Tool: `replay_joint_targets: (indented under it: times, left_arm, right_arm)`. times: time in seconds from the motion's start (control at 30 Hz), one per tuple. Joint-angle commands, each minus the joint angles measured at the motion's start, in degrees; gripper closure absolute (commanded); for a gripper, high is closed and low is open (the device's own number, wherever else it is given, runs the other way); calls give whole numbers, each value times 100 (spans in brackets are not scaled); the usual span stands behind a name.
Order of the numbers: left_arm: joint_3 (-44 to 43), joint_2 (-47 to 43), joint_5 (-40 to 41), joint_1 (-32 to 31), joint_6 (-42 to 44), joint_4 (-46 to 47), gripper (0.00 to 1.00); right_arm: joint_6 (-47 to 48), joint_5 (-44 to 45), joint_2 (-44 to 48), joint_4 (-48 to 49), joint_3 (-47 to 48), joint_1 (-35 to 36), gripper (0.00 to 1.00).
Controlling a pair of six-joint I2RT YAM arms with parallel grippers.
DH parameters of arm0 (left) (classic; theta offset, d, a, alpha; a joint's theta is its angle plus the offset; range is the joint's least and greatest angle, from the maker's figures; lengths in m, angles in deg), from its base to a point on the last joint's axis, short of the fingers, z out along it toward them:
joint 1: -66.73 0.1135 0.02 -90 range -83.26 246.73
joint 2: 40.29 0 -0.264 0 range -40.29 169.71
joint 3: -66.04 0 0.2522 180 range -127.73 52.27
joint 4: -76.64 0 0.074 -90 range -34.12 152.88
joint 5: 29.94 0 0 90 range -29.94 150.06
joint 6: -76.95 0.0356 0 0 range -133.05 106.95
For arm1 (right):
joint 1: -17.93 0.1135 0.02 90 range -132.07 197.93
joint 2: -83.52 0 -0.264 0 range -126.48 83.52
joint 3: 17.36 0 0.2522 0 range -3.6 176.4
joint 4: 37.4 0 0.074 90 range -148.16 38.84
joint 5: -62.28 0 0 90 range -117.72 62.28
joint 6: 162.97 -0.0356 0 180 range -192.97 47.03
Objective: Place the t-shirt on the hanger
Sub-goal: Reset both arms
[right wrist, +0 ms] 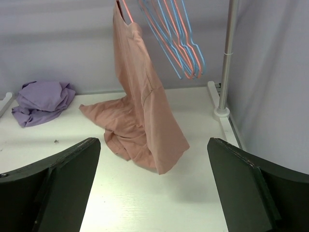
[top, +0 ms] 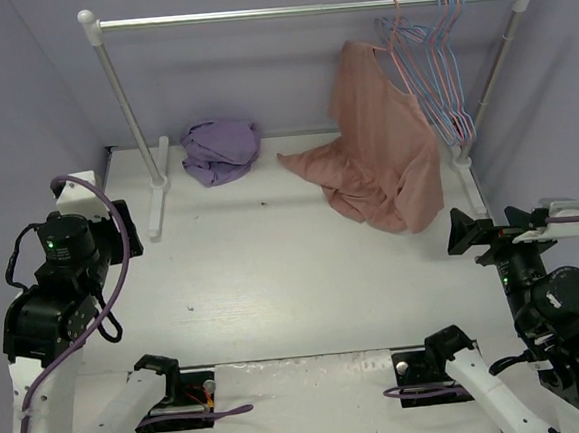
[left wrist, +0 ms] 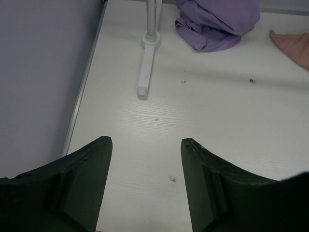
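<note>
1. Left gripper [left wrist: 147, 142]: fingers apart, nothing between them. It hangs over the bare table [left wrist: 231, 125], near the left foot of the clothes rack [left wrist: 146, 63].
2. Right gripper [right wrist: 153, 141]: fingers wide apart, holding nothing. It sits at the right side of the table and faces the t-shirt [right wrist: 142, 106] from some way off.
3. T-shirt: the upper part hangs up at the rail [top: 303, 11], toward its right end. The lower part spills in folds onto the table top.
4. Hanger [right wrist: 123, 9]: pink wire shows at the shirt's collar, with the hook over the rail. How far it sits inside the shirt cannot be told.
5. A bunch of blue and pink hangers [top: 443, 64] hangs just right of the shirt.
6. A lavender garment [top: 220, 150] lies crumpled at the back left, well apart from the shirt.
</note>
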Motion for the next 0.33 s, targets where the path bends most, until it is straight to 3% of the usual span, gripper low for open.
replay_joint_targets:
  times: [0.0, 0.3]
  left_arm:
    - [-273, 149, -110, -3, -143, 12, 41]
    - [-290, 175, -268, -3, -222, -120, 41]
  right_arm:
    - [-72, 41, -30, 263, 55, 29, 0]
    - [-29, -30, 101, 254, 37, 126, 0]
